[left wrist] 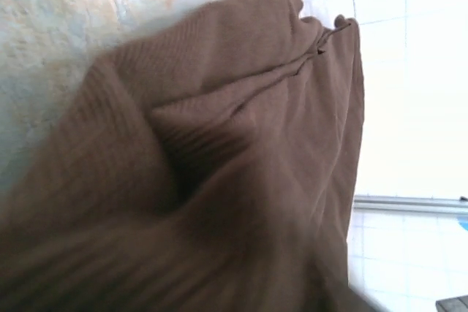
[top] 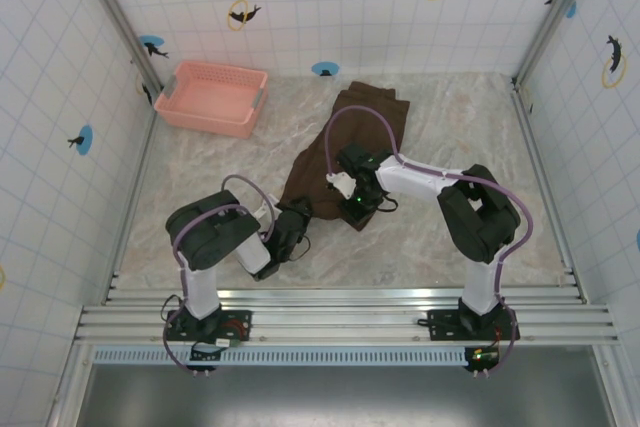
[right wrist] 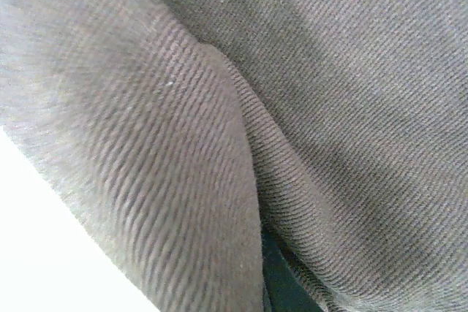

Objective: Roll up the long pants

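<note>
The long pants [top: 372,119], ribbed dark brown soft cloth, lie diagonally on the marbled desk [top: 460,127], from back centre toward the near left. Open desk lies to their right. A pink slatted basket [top: 212,97] stands well apart at back left. Right gripper [top: 353,203]: jaws pressed together on a cloth fold, seen close in the right wrist view. Left gripper [top: 290,233], at the pants' near end: jaw state cannot be told.

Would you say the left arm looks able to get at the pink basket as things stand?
Probably yes: the pink basket sits ahead of the left arm with nothing between. The left gripper is down at the long pants, though, and would have to leave them first.
</note>
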Motion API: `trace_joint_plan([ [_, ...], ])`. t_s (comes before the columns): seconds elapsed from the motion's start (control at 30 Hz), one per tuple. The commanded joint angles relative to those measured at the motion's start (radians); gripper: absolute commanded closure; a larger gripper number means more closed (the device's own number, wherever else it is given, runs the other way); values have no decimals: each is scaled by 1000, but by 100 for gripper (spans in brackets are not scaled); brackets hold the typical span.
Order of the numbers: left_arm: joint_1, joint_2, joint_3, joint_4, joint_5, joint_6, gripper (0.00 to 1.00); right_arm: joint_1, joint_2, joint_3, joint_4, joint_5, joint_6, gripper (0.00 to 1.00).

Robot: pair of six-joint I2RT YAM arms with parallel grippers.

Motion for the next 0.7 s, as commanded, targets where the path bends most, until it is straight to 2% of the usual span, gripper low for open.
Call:
trace_joint_plan([
  [0.0,2,74,-48,22,26,2,100,-3,-47,23,-29,3,-6,100],
  [0.13,5,30,-48,-78,45,7,100,-2,-58,18,-27,7,-8,100],
  [0.2,6,-34,-33,-228,67,6,100,-2,-68,14,-29,7,-10,100],
  [0.27,12,-127,11,-468,110,-1,100,-2,-86,10,-39,13,-18,97],
  [0.3,20,-166,49,-607,146,2,100,-2,-100,7,-45,19,-22,84],
  [0.37,34,-245,147,-910,203,42,100,3,-149,-10,-57,59,-31,47],
  [0.43,43,-286,250,-1167,231,81,100,4,-212,-34,-65,101,-34,22],
  [0.47,52,-290,308,-1282,252,104,100,4,-249,-48,-69,119,-35,14],
  [0.57,89,-242,449,-1507,356,153,100,8,-346,-89,-81,163,-33,3],
  [0.67,103,-160,596,-1712,422,181,100,21,-423,-132,-86,211,-24,1],
])
